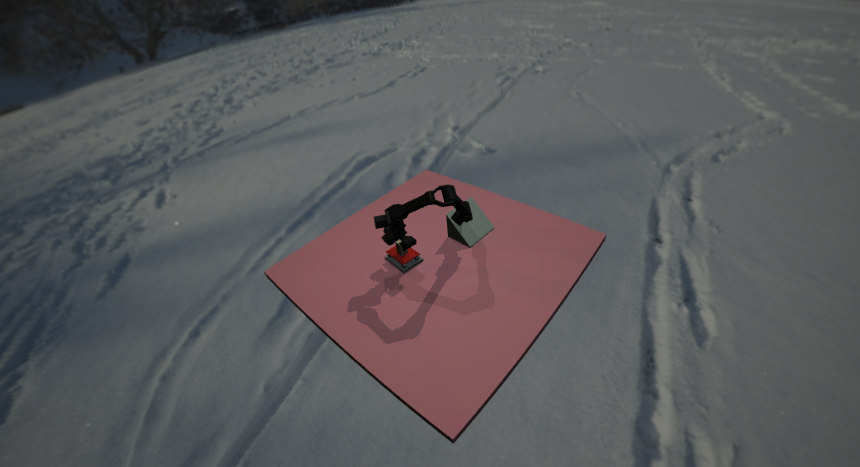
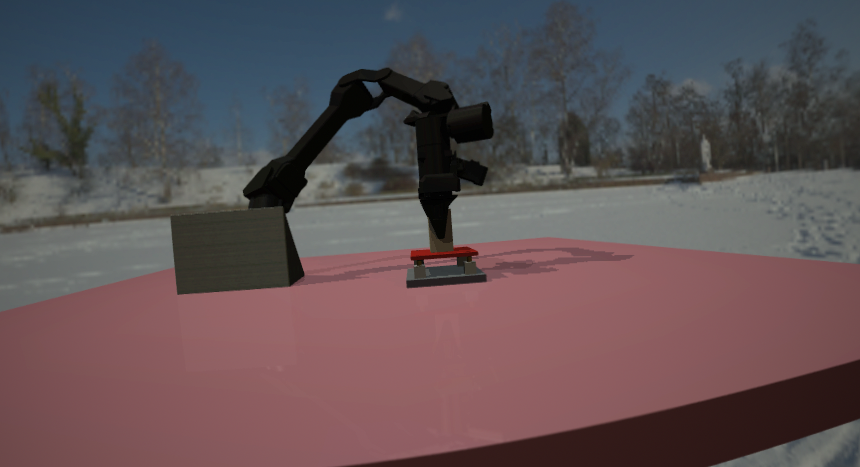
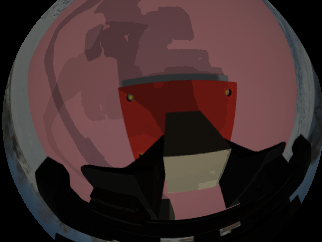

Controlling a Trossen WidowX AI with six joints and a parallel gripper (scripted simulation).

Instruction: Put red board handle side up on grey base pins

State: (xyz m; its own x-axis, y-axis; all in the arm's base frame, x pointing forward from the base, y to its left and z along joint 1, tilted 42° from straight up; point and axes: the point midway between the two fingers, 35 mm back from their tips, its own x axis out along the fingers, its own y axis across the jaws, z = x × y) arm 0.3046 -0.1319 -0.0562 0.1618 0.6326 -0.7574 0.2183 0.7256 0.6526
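Directly beneath the claw (image 1: 401, 243) (image 2: 444, 235) (image 3: 194, 172), the red board (image 1: 395, 252) (image 2: 444, 253) (image 3: 150, 112) sits just over the grey base (image 1: 404, 270) (image 2: 446, 280) (image 3: 175, 77), its square handle (image 1: 399, 247) (image 2: 441, 243) (image 3: 197, 170) clamped between the fingers. The step in hand looks like the last of the lowering. In the exterior view a little of the gold pins seems to show between the board's underside and the posts (image 2: 419, 270), so I judge the board is not quite seated. Best to ease straight down, with no twist or sideways drift, since a tilt could wedge the holes on the pins. Once the board rests on all four posts, the fingers should part evenly and rise straight up, clear of the handle, before the arm swings off.

Seen from the wrist, gold shows inside both far holes, ahead of the claw, and a glint at a nearer one; the fourth corner is hidden. The board is a thin, flat, bright red square, darker where shadow falls across it, and looks close to level. The handle rising from its middle is pale tan on its lit faces, nearly black on the shaded one, and stands upright above the worktop (image 1: 475, 356) (image 2: 361, 368) (image 3: 260, 65).
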